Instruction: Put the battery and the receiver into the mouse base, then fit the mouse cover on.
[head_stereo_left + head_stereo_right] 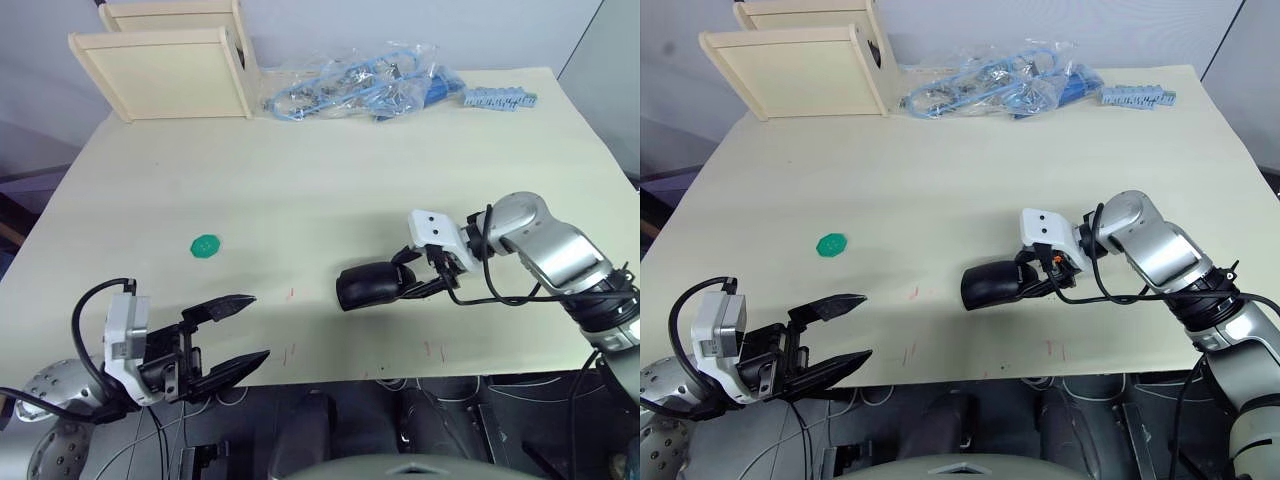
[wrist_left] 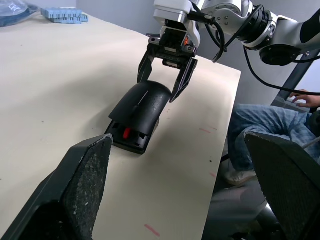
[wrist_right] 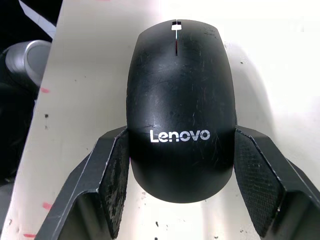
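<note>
Black mouse cover (image 3: pixel 180 110) sat on mouse base (image 2: pixel 131 141), front gap showing red; right gripper (image 3: pixel 181 181) fingers flanked cover, contact unclear; squeeze might skew seating; left gripper (image 1: pixel 232 338) spread, empty.

The smooth black plastic mouse cover (image 3: pixel 180 115) has a semi-gloss finish marked by fine scratches, with white printed lettering. The black plastic mouse base (image 2: pixel 131 141) beneath it looks matt, with a red plastic part at its open end. The right gripper (image 3: pixel 181 187) has black fingers with rough, grainy matt pads (image 3: pixel 119 182). The pale beige table (image 1: pixel 330 210) has a smooth matt surface. At the far left stand unfinished light wooden boards (image 1: pixel 168 72); right of them lie glossy clear plastic bags (image 1: pixel 350 82).
</note>
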Robot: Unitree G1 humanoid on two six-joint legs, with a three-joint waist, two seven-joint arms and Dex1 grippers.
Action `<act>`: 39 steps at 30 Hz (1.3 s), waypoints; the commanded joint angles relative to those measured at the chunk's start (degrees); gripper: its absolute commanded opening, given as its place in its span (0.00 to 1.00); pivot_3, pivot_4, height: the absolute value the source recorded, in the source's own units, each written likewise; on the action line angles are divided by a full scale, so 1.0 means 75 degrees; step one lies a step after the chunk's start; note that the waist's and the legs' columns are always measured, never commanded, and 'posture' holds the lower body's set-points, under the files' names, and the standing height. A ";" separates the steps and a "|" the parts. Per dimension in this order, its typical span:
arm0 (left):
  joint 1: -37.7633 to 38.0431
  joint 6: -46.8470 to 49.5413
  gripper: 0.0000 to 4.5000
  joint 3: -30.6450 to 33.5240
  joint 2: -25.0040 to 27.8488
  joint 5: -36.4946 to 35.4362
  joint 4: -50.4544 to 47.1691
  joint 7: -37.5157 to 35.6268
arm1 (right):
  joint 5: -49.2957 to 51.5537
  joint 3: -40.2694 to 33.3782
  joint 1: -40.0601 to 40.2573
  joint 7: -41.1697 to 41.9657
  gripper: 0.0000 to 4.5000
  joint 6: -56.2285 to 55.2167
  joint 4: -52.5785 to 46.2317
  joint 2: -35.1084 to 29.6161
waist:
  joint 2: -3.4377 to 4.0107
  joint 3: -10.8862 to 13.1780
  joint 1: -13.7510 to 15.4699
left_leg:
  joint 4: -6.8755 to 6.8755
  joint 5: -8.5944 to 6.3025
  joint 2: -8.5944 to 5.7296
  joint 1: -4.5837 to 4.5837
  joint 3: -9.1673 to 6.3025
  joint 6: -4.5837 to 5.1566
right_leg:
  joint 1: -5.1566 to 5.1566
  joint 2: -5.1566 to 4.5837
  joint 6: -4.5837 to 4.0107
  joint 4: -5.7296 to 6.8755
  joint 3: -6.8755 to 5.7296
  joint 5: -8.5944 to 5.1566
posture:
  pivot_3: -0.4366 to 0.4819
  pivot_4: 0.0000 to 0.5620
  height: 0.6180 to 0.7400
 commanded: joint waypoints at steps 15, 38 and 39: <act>0.0199 -0.0117 1.00 0.0235 0.0020 -0.0054 -0.0289 0.0004 | -0.0699 0.0116 -0.0208 0.0342 0.63 -0.0377 0.0451 0.0344 | 0.0001 0.0001 -0.0001 | 0.0000 0.0000 -0.0001 0.0000 -0.0001 0.0000 | 0.0000 -0.0001 -0.0001 0.0000 0.0000 0.0000 | 0.48 0.27 1.00; 0.0535 -0.0309 1.00 0.0302 -0.0043 -0.0052 -0.0377 0.0040 | -0.1129 0.0237 -0.0420 0.0623 0.63 -0.0651 0.0921 0.0798 | 0.0003 0.0002 -0.0004 | -0.0001 0.0000 -0.0001 0.0001 -0.0002 -0.0001 | -0.0001 -0.0001 -0.0002 0.0000 -0.0001 0.0000 | 0.48 0.27 1.00; 0.0552 -0.0314 1.00 0.0305 -0.0049 -0.0050 -0.0387 0.0042 | -0.1136 0.0238 -0.0424 0.0642 0.63 -0.0651 0.0927 0.0803 | 0.0003 0.0002 -0.0004 | -0.0001 0.0000 -0.0001 0.0001 -0.0003 -0.0001 | -0.0001 -0.0001 -0.0002 0.0000 -0.0001 0.0000 | 0.48 0.27 1.00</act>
